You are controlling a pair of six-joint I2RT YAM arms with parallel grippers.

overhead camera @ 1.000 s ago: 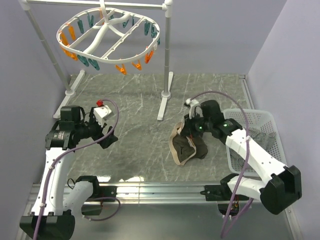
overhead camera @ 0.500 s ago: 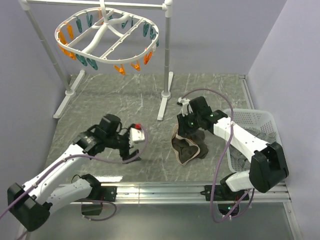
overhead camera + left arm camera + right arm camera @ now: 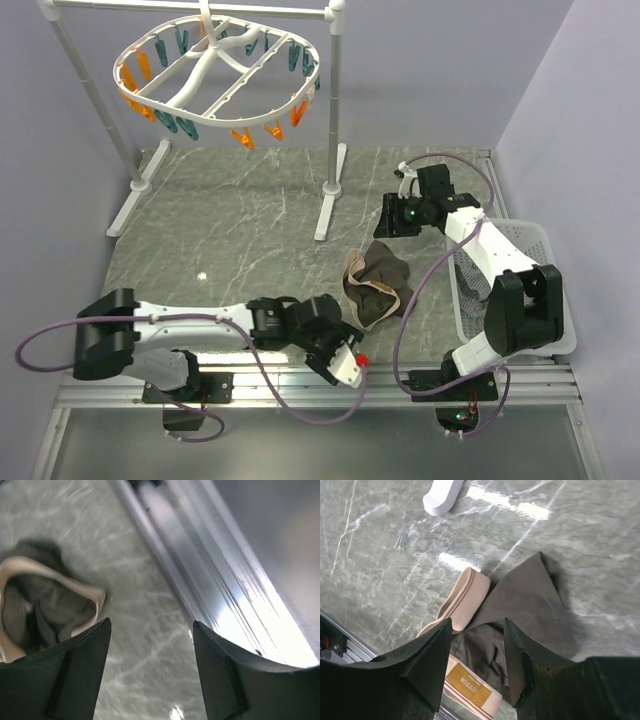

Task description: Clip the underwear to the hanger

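1. Right claw [image 3: 392,215], jaws apart, has let go and drawn back. The underwear [image 3: 378,285] now lies crumpled on the marble table [image 3: 240,230], far from the hanger [image 3: 205,78]. The left claw [image 3: 335,345] has swung in beside it, probably to regrasp.
2. Left claw [image 3: 150,625]: spread, empty. The underwear [image 3: 45,605] is ahead-left, the metal rail [image 3: 200,565] to the right.
3. Right claw [image 3: 477,625]: spread over the underwear [image 3: 525,600], clear of it.
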